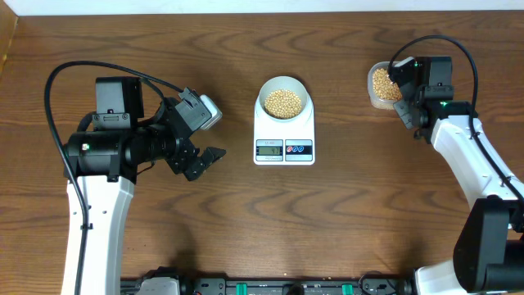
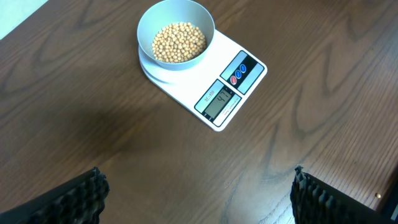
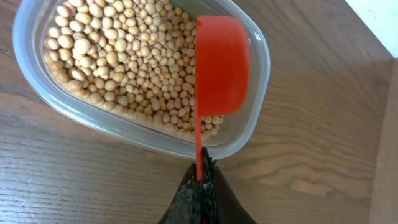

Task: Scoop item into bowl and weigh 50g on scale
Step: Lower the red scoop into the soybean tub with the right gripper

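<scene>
The pale bowl (image 1: 283,100) (image 2: 176,31) stands on the white scale (image 1: 284,141) (image 2: 239,78) at mid-table, partly filled with tan beans (image 1: 283,102) (image 2: 179,42). The scale's display is lit; it reads 47. More beans (image 3: 118,62) fill a clear tub (image 1: 380,85) (image 3: 37,93) at the right. My right gripper (image 1: 408,105) (image 3: 202,173) is shut on the thin handle of a red scoop (image 3: 222,65), whose cup hangs over the tub's right end. To the left of the scale, above bare wood, my left gripper (image 1: 213,133) (image 2: 197,174) is open and holds nothing.
The wooden table's far edge runs along the top of the overhead view. A black cable loops over each arm. The tub sits close to the table's right rear corner, with a pale floor edge (image 3: 373,18) beyond it.
</scene>
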